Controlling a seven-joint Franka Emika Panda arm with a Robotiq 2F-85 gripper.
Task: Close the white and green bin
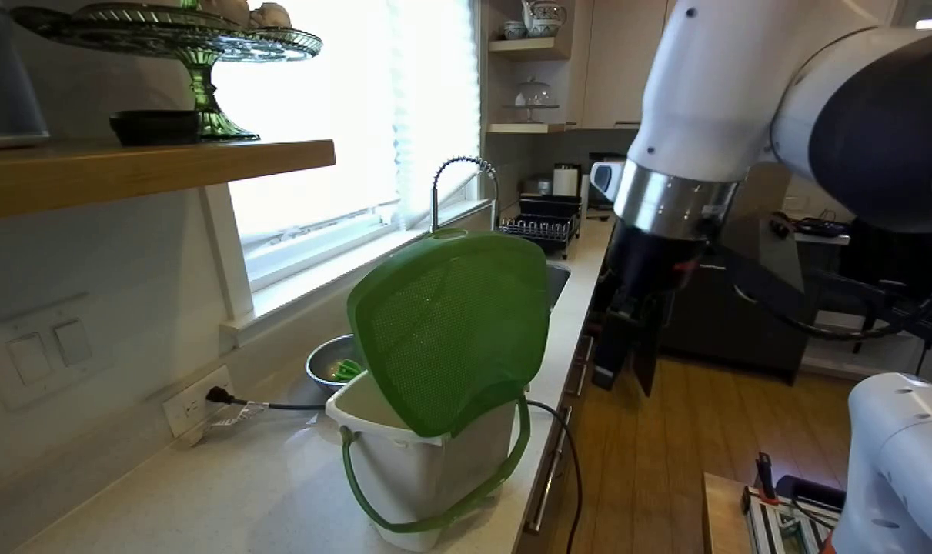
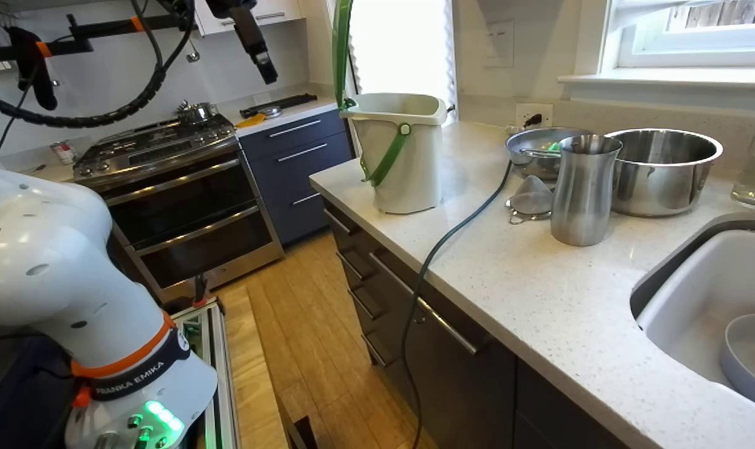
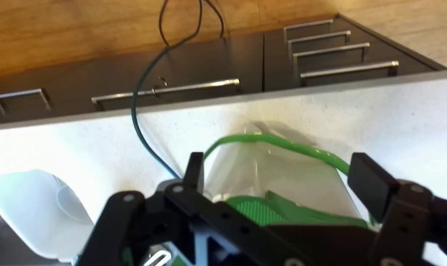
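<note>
The white and green bin (image 1: 404, 477) stands upright on the counter near its edge, also seen in an exterior view (image 2: 408, 156). Its green lid (image 1: 458, 323) is hinged up and stands tilted open, seen edge-on in an exterior view (image 2: 341, 50). The green handle (image 1: 442, 523) hangs down on the front side. My gripper (image 1: 626, 377) is apart from the bin, on the lid side beyond the counter edge. In the wrist view, my gripper (image 3: 282, 173) is open and empty, with the bin's white wall (image 3: 282, 170) and handle beyond its fingers. The lid is partly hidden there.
A dark cable (image 2: 458, 227) runs across the counter and over its edge. A metal bowl (image 2: 527, 163), a metal pitcher (image 2: 581, 193) and a metal pot (image 2: 658, 181) stand beside the bin, before the sink (image 2: 695, 293). A wooden shelf (image 1: 150, 173) juts from the wall.
</note>
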